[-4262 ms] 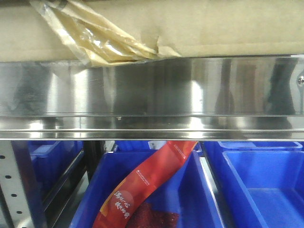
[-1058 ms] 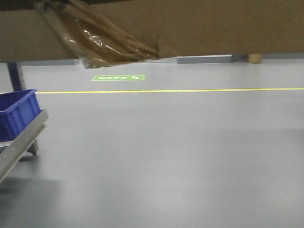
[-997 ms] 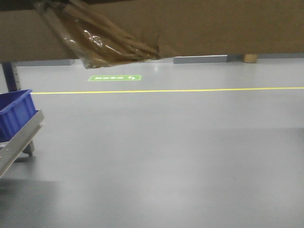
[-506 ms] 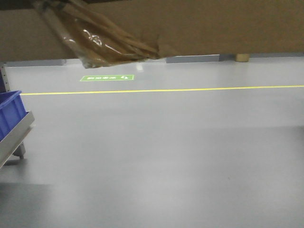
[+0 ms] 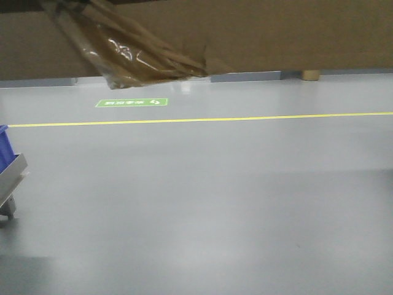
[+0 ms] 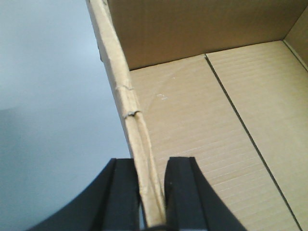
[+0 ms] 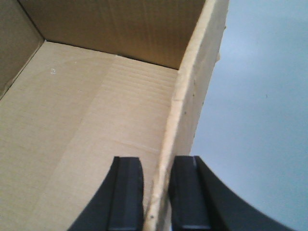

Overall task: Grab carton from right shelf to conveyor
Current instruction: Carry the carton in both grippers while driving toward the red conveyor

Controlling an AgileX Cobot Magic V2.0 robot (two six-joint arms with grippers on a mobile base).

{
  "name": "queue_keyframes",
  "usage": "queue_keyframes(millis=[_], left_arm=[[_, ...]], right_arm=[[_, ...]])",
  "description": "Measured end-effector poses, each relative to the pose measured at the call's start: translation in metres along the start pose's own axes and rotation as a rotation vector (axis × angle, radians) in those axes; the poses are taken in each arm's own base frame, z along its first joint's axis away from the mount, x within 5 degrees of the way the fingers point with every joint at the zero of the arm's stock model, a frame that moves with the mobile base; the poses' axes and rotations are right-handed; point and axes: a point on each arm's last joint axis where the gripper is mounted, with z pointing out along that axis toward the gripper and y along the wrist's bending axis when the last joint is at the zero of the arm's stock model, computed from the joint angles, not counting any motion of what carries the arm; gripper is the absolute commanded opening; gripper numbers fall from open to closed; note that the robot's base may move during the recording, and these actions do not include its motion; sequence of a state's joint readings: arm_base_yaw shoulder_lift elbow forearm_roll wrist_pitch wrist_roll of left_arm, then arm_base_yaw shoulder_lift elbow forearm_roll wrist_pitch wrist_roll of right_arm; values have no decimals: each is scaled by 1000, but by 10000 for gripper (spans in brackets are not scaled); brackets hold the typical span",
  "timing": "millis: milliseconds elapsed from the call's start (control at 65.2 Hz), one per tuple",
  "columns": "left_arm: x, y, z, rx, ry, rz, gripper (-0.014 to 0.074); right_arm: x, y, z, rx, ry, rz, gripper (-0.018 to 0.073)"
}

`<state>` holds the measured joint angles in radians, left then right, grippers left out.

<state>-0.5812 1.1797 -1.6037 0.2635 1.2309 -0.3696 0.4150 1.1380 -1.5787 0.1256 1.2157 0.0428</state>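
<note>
The carton (image 5: 276,37) fills the top of the front view, seen from low down, with its wad of yellowish tape (image 5: 132,58) hanging from the left part. It is lifted above the floor. My left gripper (image 6: 150,166) is shut on the carton's left wall (image 6: 122,91), one finger outside and one inside. At the opposite side, my right gripper (image 7: 156,166) is shut on the right wall (image 7: 192,91). Both wrist views look into the empty carton (image 7: 86,110). Only a corner of the right shelf's steel rail (image 5: 11,175) shows at the far left. The conveyor is out of view.
Grey floor (image 5: 215,209) spreads ahead, crossed by a yellow line (image 5: 245,118) with a green floor sign (image 5: 131,102) behind it. A sliver of a blue bin (image 5: 3,142) sits above the steel rail. A grey wall base (image 5: 245,76) runs along the back.
The view has swung right: the blue bin and steel rail slid left almost out of frame, and the green sign shifted left. The carton stays in the same place, held by both grippers.
</note>
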Motion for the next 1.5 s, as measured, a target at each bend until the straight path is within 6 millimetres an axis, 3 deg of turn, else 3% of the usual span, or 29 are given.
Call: queue_keyframes(millis=[1502], left_arm=[[0,0,0,-2,-1,1,-15]], right_arm=[[0,0,0,0,-2,0,-67]])
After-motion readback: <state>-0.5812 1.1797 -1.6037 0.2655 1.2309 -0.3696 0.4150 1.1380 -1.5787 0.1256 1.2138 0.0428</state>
